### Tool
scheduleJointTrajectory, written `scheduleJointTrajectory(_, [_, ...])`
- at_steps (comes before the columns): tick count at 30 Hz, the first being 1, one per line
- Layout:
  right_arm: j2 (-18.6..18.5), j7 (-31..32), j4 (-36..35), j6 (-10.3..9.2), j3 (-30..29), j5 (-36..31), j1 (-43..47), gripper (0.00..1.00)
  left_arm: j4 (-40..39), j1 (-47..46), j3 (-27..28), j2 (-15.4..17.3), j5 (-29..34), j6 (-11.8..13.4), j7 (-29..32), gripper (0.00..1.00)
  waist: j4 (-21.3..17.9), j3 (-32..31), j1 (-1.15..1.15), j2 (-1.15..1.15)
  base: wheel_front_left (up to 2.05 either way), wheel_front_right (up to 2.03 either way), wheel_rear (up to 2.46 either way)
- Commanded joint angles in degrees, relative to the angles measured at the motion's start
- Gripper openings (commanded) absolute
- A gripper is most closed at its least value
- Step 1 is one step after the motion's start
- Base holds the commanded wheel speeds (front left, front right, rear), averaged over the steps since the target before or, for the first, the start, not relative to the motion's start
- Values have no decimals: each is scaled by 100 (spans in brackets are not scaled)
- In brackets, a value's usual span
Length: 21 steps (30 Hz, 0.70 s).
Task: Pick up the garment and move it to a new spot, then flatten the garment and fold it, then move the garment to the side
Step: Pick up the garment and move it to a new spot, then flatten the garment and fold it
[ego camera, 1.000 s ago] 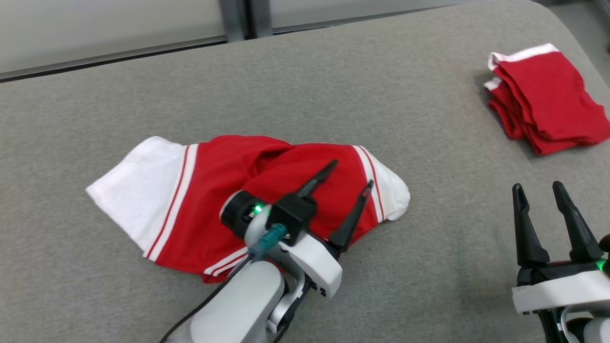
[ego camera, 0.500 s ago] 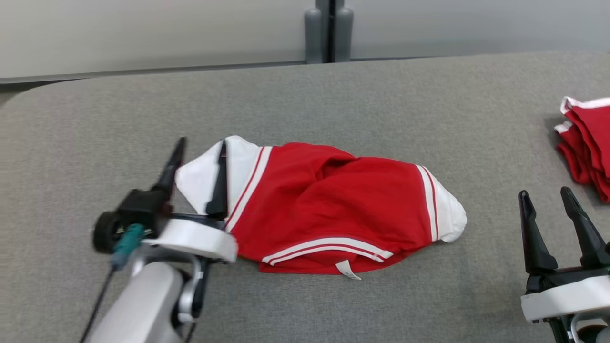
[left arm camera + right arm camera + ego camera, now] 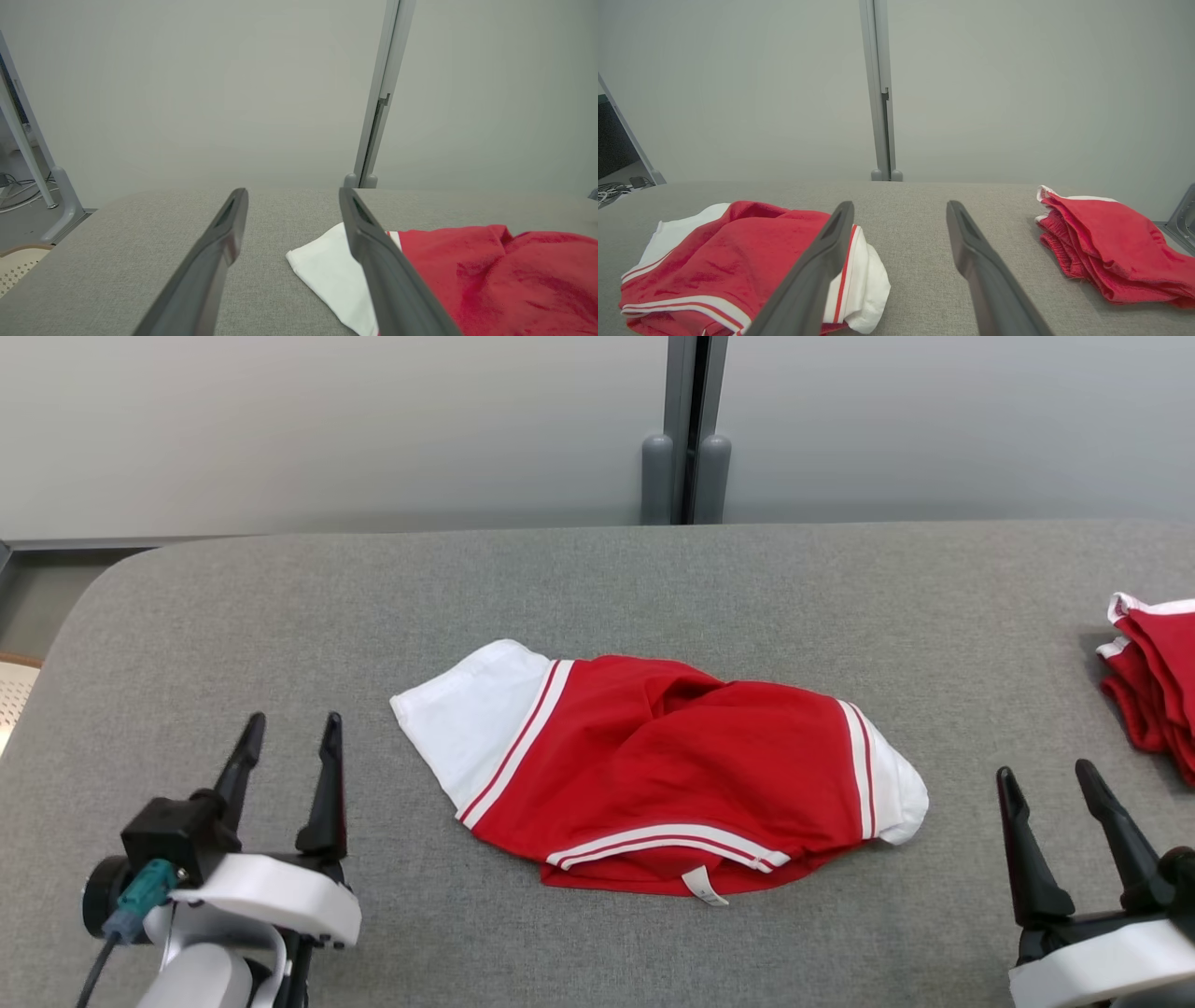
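Observation:
A red garment (image 3: pixel 672 775) with white sleeves and white stripes lies rumpled in the middle of the grey table (image 3: pixel 280 607), its label at the near hem. My left gripper (image 3: pixel 294 723) stands open to the left of it, apart from the white sleeve, with nothing between its fingers. In the left wrist view the left gripper (image 3: pixel 293 192) points at the far wall, with the garment (image 3: pixel 490 275) to its right. My right gripper (image 3: pixel 1044 773) stands open and empty to the right of the garment. From the right wrist, the right gripper (image 3: pixel 900 205) has the garment (image 3: pixel 728 256) at its left.
A folded pile of red cloth (image 3: pixel 1153 672) with white trim rests at the table's right edge, also the pile (image 3: pixel 1106 238) in the right wrist view. A grey post (image 3: pixel 686 429) stands against the wall behind. The table's left end is rounded, with a pale perforated seat (image 3: pixel 14 695) beyond.
My left gripper has drawn back from above the garment to its left, still open. The head camera has swung, shifting the whole picture. The garment lies where it was.

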Motion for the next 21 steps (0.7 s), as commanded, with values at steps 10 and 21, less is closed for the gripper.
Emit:
scheduleJointTrajectory(10, [95, 166, -117, 0, 30, -126, 386, 100, -382, 583, -269, 204, 225, 157, 182, 100, -67, -346, 0, 0, 0, 0, 0])
scheduleJointTrajectory(21, [144, 256, -244, 0, -38, -204, 503, 100, -801, 796, -250, 310, 286, 410, 268, 100, -66, -408, 0, 0, 0, 0, 0])
